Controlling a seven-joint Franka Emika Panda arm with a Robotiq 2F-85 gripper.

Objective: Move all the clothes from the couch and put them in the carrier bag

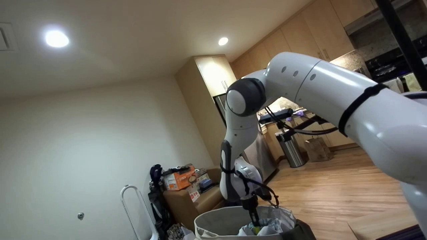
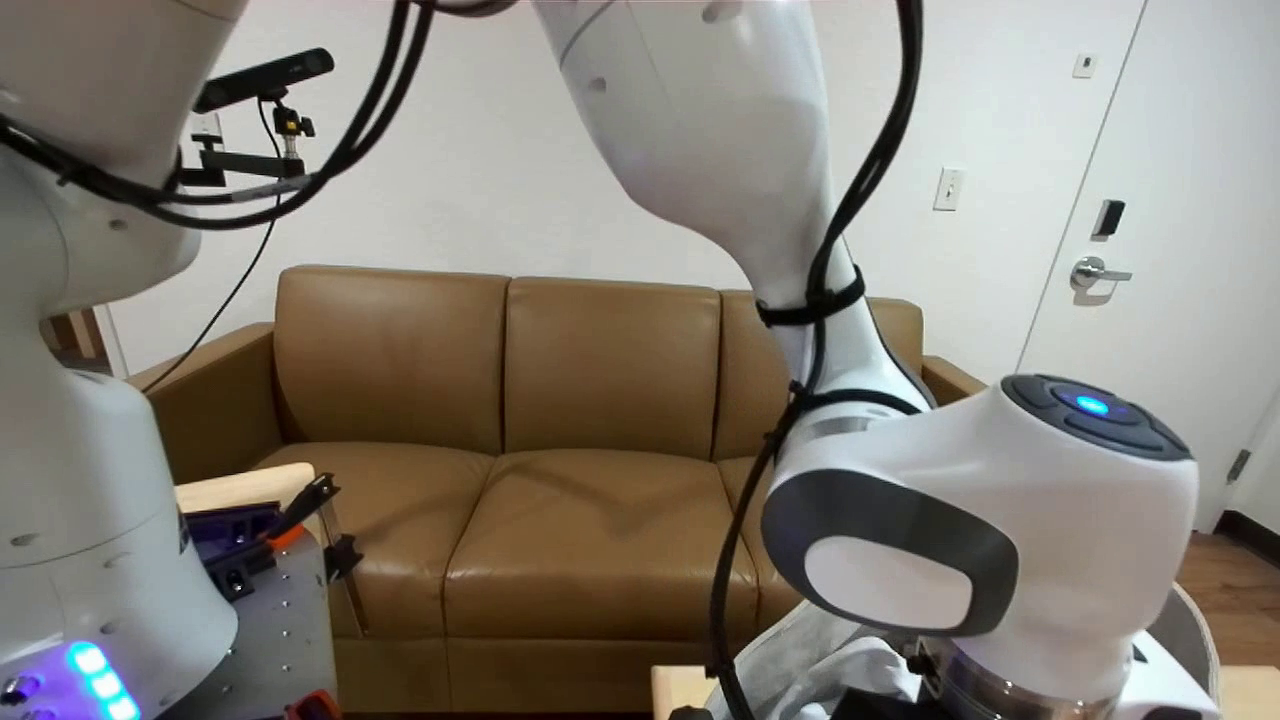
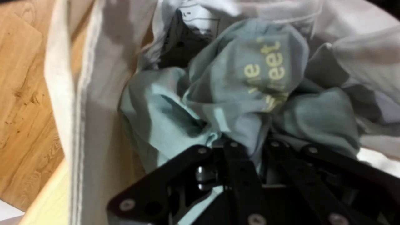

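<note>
Lying inside the bag (image 1: 220,218), pale clothes (image 1: 268,228) are bunched toward one side of its rim in an exterior view. In the wrist view, blue-green cloth (image 3: 225,84) with yellow lettering is seen beside the bag's wall, a fold pinched between the nearly closed fingers (image 3: 234,154) of the gripper (image 3: 254,147).

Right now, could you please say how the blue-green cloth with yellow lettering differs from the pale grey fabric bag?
The cloth is crumpled, while the bag stands open around it. The black gripper holds the cloth, not the bag. The bag looks larger than the bunched cloth. Both are soft fabric.
</note>
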